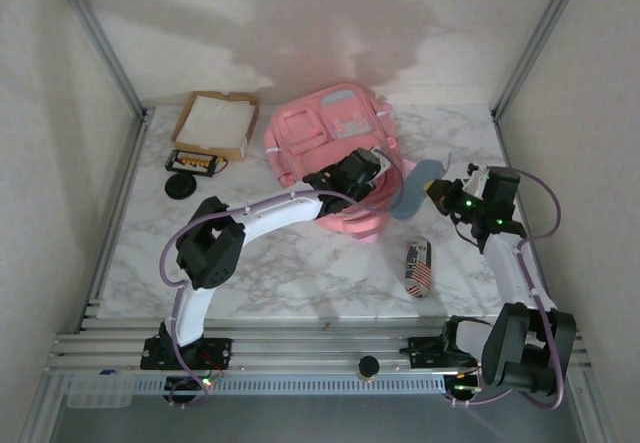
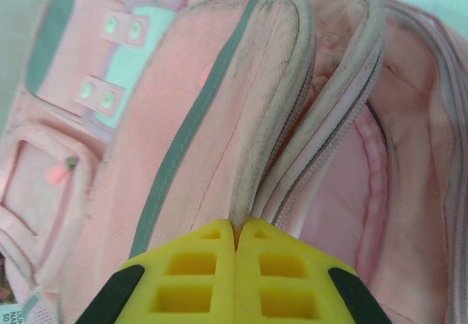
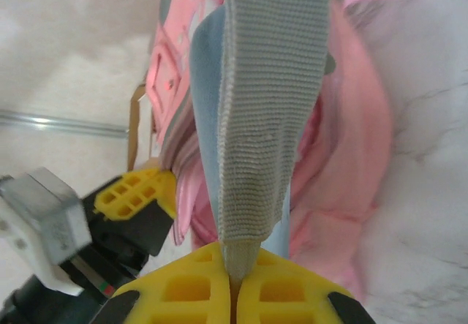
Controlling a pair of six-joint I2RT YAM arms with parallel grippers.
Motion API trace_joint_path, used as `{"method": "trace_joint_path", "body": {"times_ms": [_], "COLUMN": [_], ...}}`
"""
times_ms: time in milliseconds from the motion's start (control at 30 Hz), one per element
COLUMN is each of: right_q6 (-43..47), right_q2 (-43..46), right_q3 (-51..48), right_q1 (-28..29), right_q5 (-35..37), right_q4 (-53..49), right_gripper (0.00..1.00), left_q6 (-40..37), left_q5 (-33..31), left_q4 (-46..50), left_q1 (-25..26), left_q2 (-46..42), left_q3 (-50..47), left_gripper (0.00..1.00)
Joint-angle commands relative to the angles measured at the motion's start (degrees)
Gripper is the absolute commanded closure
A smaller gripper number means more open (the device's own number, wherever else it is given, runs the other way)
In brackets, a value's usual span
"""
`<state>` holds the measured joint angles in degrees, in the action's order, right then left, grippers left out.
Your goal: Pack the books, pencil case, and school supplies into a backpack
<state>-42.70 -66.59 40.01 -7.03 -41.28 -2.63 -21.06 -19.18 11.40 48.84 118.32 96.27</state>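
The pink backpack [image 1: 322, 135] lies upper centre on the desk [image 1: 300, 275]. The left claw [image 2: 235, 230] pinches its compartment rim [image 2: 272, 145] and the right claw [image 3: 234, 267] pinches a blue-grey pencil case. Holding the rim open should keep the mouth clear for packing the case.

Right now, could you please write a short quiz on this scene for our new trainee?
1. True or false: the left gripper is shut on a zip edge of the pink backpack.
2. What does the right gripper pinch? A) the cardboard tray B) a blue-grey pencil case C) the black disc
3. Fill in: in the top view, the flag-printed pouch lies on the marble table, nearest the ___ arm.

Key: 1 true. 2 B. 3 right.
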Motion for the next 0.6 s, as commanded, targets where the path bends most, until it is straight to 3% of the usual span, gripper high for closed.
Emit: {"method": "trace_joint_path", "body": {"times_ms": [0, 133, 267, 367, 567], "right_q6": [-8.6, -17.2, -22.3, -29.6, -31.0], "right_q2": [-2.7, -7.1, -17.4, -25.7, -38.9], "right_q3": [-2.3, -4.5, -0.7, 0.4, 10.9], "right_q1": [3.0, 5.6, 11.3, 14.8, 19.5], "right_q5": [-1.3, 2.8, 5.0, 5.2, 9.4], "right_q4": [11.3, 23.9, 34.9, 49.4, 57.3], "right_gripper": [1.0, 1.0, 1.0, 1.0, 1.0], "left_q6": [3.7, 6.7, 9.4, 12.9, 17.9], "left_q5": [-5.3, -5.2, -5.9, -5.1, -2.1], "left_q4": [0.6, 2.4, 4.5, 6.0, 9.3], "left_q1": [-1.1, -1.0, -0.2, 0.2, 1.3], "left_q2": [-3.8, -3.8, -3.6, -3.3, -2.9], "left_q3": [4.2, 7.1, 10.4, 13.2, 17.4], "left_gripper": [1.0, 1.0, 1.0, 1.0, 1.0]}}
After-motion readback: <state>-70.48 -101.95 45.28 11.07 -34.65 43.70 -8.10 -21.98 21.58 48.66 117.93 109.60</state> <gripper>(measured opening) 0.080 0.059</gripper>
